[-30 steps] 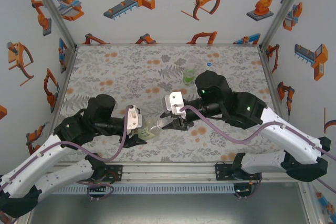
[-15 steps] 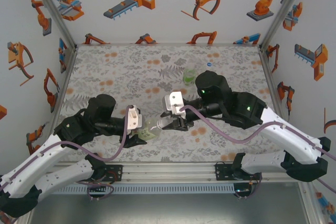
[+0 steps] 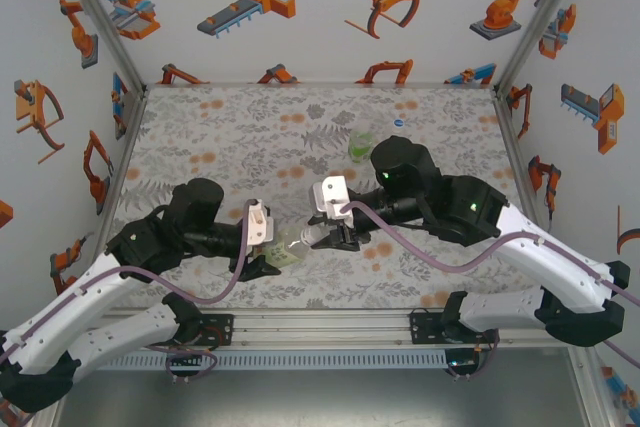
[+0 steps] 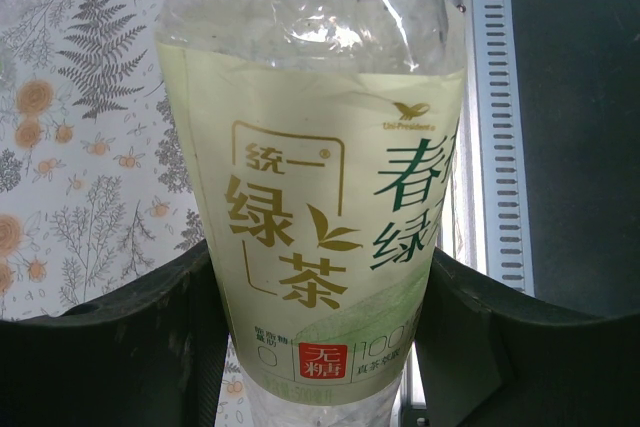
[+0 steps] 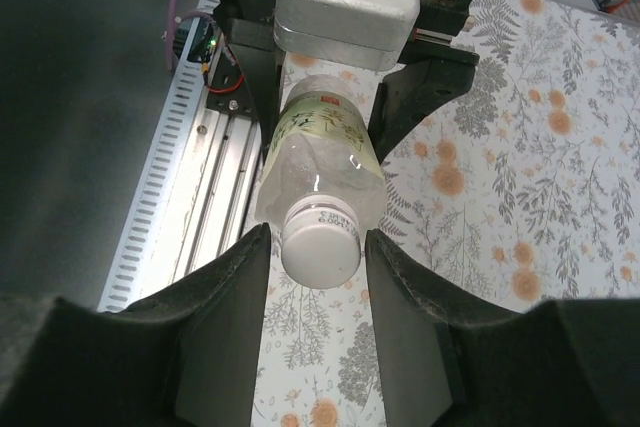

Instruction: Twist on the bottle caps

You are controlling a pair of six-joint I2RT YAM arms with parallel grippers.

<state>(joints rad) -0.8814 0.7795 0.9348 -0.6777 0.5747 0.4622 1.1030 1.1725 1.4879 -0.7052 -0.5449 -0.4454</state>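
Right gripper is closing around the white bottle cap, a finger on each side of it. The left gripper is clamped on the labelled body of the yellow-green bottle, which is held tilted above the desk between the two arms. The bottle's long axis runs from the left gripper straight toward the right one, neck and cap leading, so any turning should go about that line; nothing stands between them, and a green-labelled bottle stands well apart behind the right arm.
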